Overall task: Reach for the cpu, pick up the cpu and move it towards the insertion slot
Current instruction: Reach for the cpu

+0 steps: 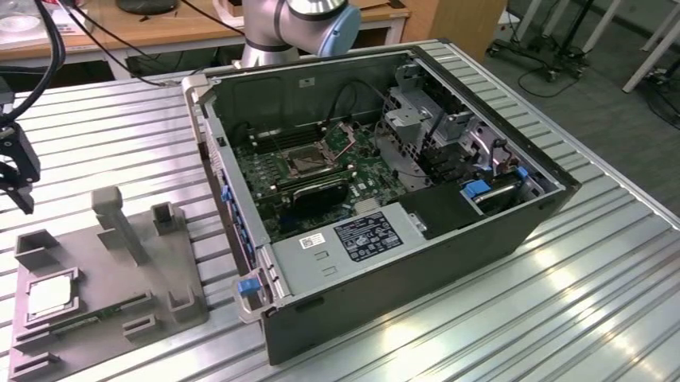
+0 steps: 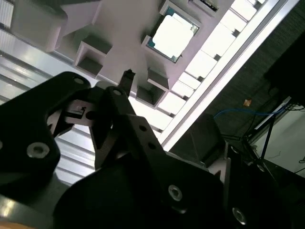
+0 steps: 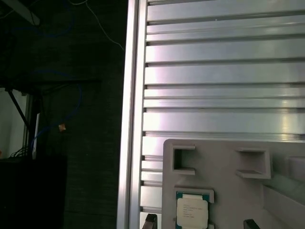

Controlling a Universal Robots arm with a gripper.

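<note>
The cpu (image 1: 48, 298), a small silvery square chip with a thin green rim, lies flat in a pocket of the grey holder tray (image 1: 159, 267) at the exterior view's lower left. My gripper (image 1: 15, 171) hangs above the table at the exterior view's far left edge, up and away from the chip. In the first wrist view the cpu (image 3: 192, 212) sits between my two dark fingertips (image 3: 150, 221), which stand wide apart, open and holding nothing. The second wrist view shows the cpu (image 2: 172, 34) beyond one fingertip (image 2: 127, 74). The insertion slot (image 1: 308, 163) is the silver-framed square socket on the green motherboard.
The open black computer case (image 1: 425, 255) lies on the ribbed aluminium table (image 1: 595, 302), its wall between tray and motherboard. Grey posts (image 1: 117, 223) rise from the tray. A green memory stick (image 1: 91, 318) lies in the tray beside the chip. The table's edge (image 3: 131, 119) runs close by.
</note>
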